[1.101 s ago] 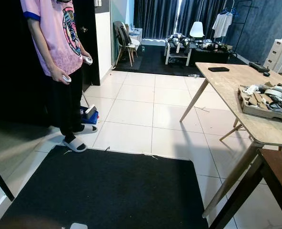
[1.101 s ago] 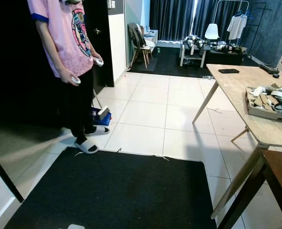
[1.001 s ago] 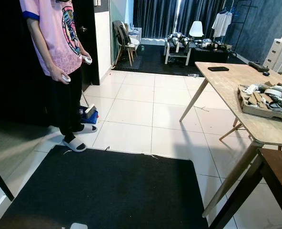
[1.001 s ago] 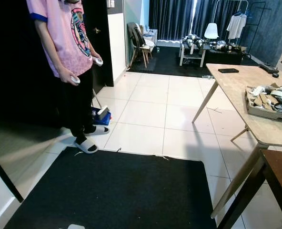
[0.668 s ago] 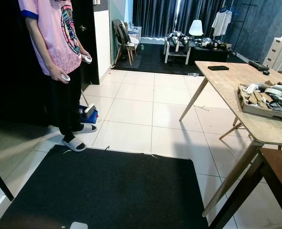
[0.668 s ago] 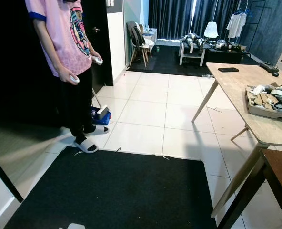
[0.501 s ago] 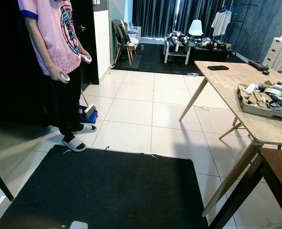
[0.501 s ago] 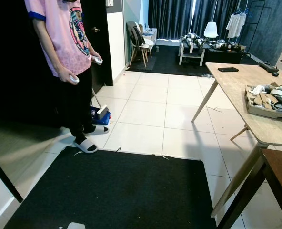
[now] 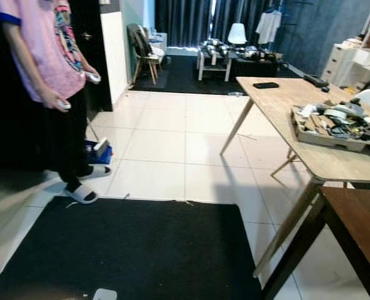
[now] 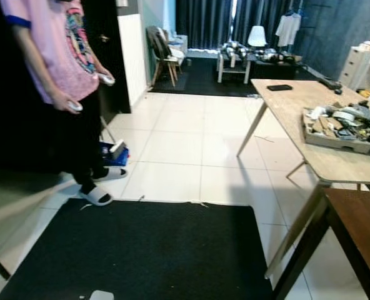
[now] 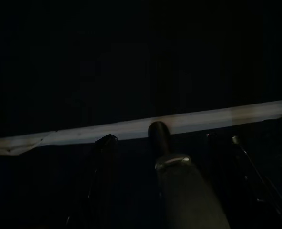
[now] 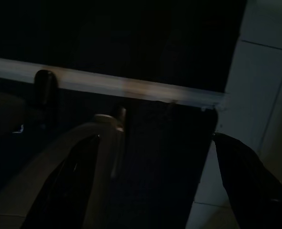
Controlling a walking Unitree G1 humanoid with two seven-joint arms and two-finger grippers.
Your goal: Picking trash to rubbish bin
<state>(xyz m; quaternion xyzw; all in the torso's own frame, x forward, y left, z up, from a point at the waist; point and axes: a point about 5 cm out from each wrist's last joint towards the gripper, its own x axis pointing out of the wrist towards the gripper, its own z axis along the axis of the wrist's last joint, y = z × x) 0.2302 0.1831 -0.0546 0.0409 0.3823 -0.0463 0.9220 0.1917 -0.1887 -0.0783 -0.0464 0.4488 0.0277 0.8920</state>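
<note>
A small white part of me shows against the black mat (image 9: 141,250) at the near edge of the eye views; what it is cannot be told. A blue and white item (image 9: 98,150) sits on the white tiles beside a person's sandals. Both arms hang idle over the mat. In the dark left wrist view, my left gripper (image 11: 170,139) has its fingers (image 11: 106,143) apart with nothing between them. My right gripper (image 12: 154,138) also stands open, over the mat's corner and pale tile.
A person (image 9: 44,69) in a pink shirt stands at the left, a controller in each hand. A wooden table (image 9: 297,125) with a cluttered tray (image 9: 332,122) stands on the right, and a dark wooden piece (image 9: 354,219) is nearer. Chairs and furniture fill the far room.
The whole picture has shifted left, so the camera has turned to the right. The person, table and floor items keep their places. Both arms still hang.
</note>
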